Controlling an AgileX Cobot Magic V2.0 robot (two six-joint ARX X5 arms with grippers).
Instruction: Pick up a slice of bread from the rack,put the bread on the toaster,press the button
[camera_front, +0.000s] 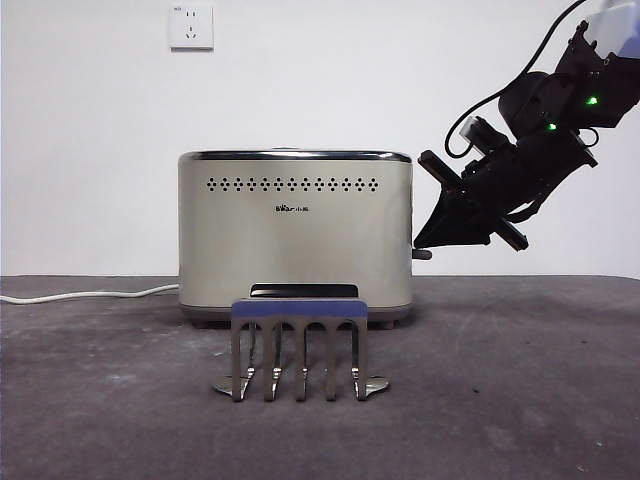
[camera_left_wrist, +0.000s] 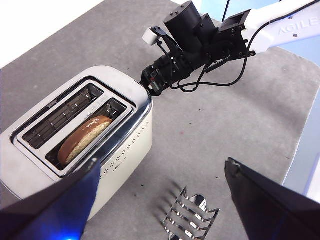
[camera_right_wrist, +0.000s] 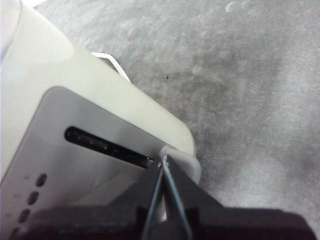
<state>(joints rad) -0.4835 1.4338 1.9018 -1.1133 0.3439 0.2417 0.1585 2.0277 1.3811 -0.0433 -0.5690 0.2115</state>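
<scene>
The slice of bread sits low in one slot of the cream toaster, only its brown domed top showing. The front view hides it. The metal rack stands empty in front of the toaster. My right gripper reaches down from the upper right, shut, its tips against the button on the toaster's narrow side wall. In its own view the right gripper meets the button at the lower end of a dark slot. My left gripper hovers open high above the toaster and rack, holding nothing.
A white cord runs from behind the toaster to the left across the dark grey table. A wall socket is on the white wall behind. The table's edge lies beyond the rack in the left wrist view.
</scene>
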